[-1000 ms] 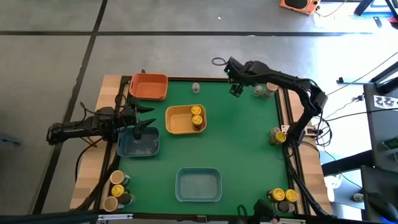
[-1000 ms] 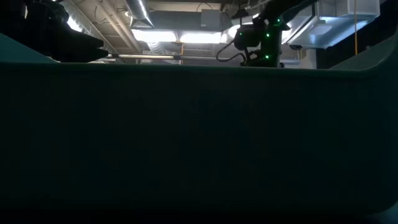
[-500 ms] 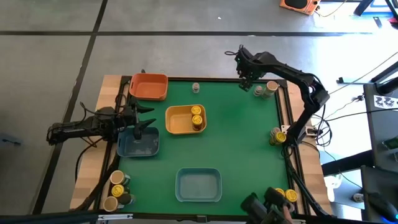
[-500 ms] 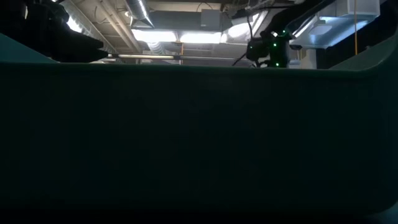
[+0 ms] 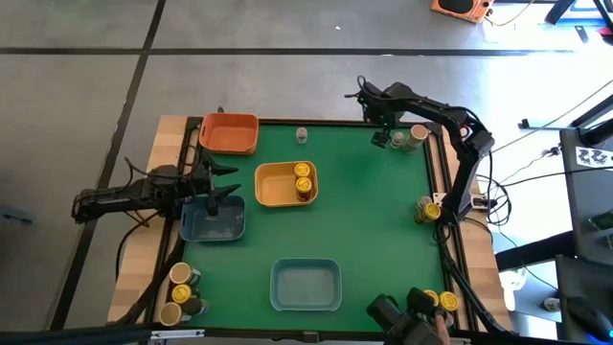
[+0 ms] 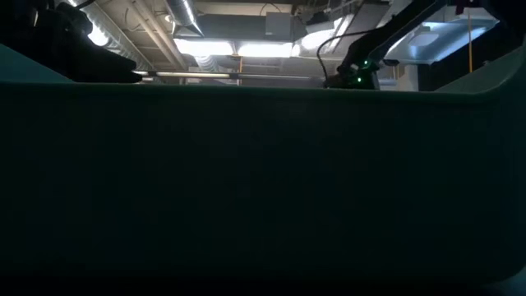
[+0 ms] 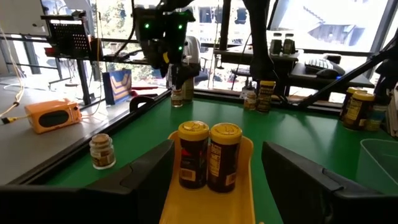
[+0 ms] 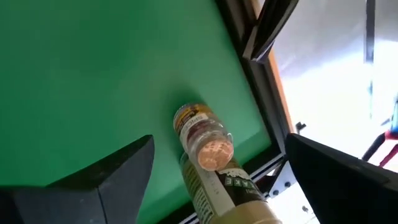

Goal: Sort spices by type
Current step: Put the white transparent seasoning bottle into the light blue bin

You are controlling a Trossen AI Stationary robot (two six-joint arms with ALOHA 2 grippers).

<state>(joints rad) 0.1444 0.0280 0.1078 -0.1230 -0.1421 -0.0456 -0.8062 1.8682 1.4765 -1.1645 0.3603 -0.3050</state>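
The spices are small jars. Two yellow-lidded ones (image 5: pixel 304 182) stand in the yellow tray (image 5: pixel 273 185). A small tan-lidded jar (image 8: pixel 208 142) and a taller jar (image 8: pixel 227 185) stand at the table's far right corner. My right gripper (image 5: pixel 385 139) hangs open just above them, pointing steeply down; in the right wrist view its fingers (image 8: pixel 118 171) stand on either side of the small jar without touching it. My left gripper (image 5: pixel 228 184) waits open at the left edge, level, facing the yellow tray.
An orange tray (image 5: pixel 230 133) is at the far left, a dark blue tray (image 5: pixel 213 222) under my left gripper and a light blue tray (image 5: pixel 306 285) near the front. A lone jar (image 5: pixel 302 135) stands at the far edge. More jars stand at the right edge (image 5: pixel 428 208), front right (image 5: pixel 436 302) and front left (image 5: pixel 180 287).
My right gripper has moved toward the table's right edge and down, tipping more steeply downward, and now hangs over the two jars at the far right corner. Its fingers have stayed open.
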